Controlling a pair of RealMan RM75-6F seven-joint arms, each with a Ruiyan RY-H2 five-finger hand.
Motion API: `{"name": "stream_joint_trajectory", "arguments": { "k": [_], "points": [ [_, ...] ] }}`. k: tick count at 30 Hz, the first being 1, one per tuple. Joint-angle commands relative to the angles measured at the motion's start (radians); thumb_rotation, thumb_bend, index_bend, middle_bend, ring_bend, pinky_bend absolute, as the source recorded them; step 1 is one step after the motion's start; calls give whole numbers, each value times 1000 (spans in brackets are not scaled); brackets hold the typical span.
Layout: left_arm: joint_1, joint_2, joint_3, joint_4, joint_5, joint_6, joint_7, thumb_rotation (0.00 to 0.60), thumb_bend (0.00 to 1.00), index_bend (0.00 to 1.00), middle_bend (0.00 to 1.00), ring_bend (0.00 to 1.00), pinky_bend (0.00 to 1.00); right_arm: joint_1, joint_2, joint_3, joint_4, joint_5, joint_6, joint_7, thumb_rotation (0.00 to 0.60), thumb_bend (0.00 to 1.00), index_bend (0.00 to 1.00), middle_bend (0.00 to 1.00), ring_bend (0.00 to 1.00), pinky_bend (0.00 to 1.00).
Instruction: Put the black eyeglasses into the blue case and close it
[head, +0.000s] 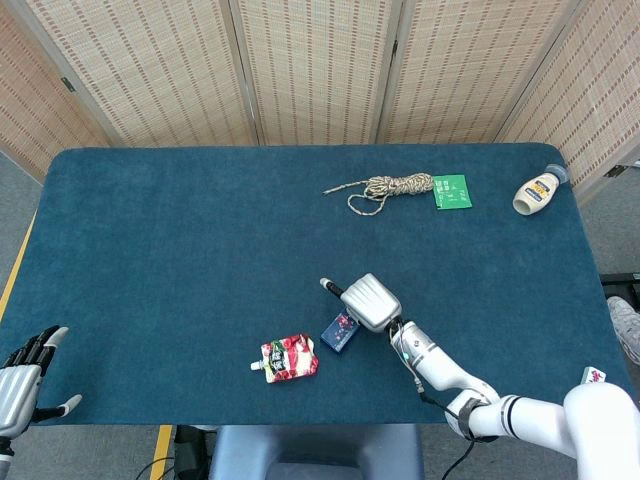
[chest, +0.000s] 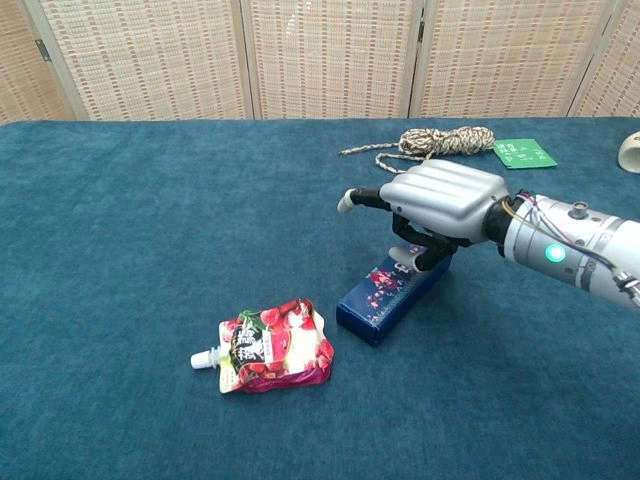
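The blue case (chest: 390, 293) lies closed on the teal table, also seen in the head view as the case (head: 341, 331) near the front middle. My right hand (chest: 435, 205) hovers over its far end with fingers curled down, their tips touching the lid, and one digit pointing left. In the head view the right hand (head: 368, 302) covers the case's upper right end. No black eyeglasses show anywhere. My left hand (head: 22, 375) hangs off the table's front left corner, fingers spread, holding nothing.
A red drink pouch (chest: 268, 345) lies just left of the case. At the back are a coiled rope (chest: 440, 140), a green card (chest: 524, 152) and a white bottle (head: 535, 191). A small tile (head: 593, 377) sits by the right front edge.
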Motion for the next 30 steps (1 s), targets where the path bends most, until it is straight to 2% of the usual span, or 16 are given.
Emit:
{"name": "stream_joint_trajectory", "arguments": {
  "k": [1, 2, 4, 10, 16, 19, 23, 30],
  "points": [
    [-1, -2, 0, -2, 2, 0, 2, 600, 195, 78, 101, 121, 233, 10, 81, -12, -91, 14, -50, -14, 600, 186, 120, 863, 1000, 918],
    [-1, -2, 0, -2, 3, -1, 2, 600, 195, 78, 101, 121, 233, 14, 91, -12, -101, 22, -62, -21, 600, 136, 120, 863, 1000, 918],
    [-2, -4, 1, -4, 4, -2, 4, 600, 195, 78, 101, 121, 233, 24, 102, -13, -109, 42, -90, -44, 600, 96, 120, 863, 1000, 918],
    [0, -1, 1, -8, 0, -1, 9, 600, 194, 77, 101, 121, 233, 67, 84, -5, -80, 117, -178, -108, 600, 93, 150, 863, 1000, 918],
    [1, 10, 4, -12, -9, -10, 9, 600, 195, 77, 101, 121, 233, 112, 56, 6, -36, 183, -238, -155, 600, 132, 248, 863, 1000, 917],
    [0, 12, 4, -14, -13, -14, 6, 600, 195, 77, 101, 121, 233, 125, 52, 10, -27, 202, -246, -164, 600, 215, 402, 863, 1000, 918],
    [-1, 11, 3, -12, -14, -18, 2, 600, 195, 78, 101, 121, 233, 136, 47, 13, -13, 231, -253, -168, 600, 285, 512, 865, 1000, 918],
    [-6, 9, 3, -11, -12, -25, 2, 600, 195, 77, 101, 121, 233, 143, 7, 49, 76, 306, -233, -141, 600, 294, 528, 865, 1000, 918]
  ]
}}
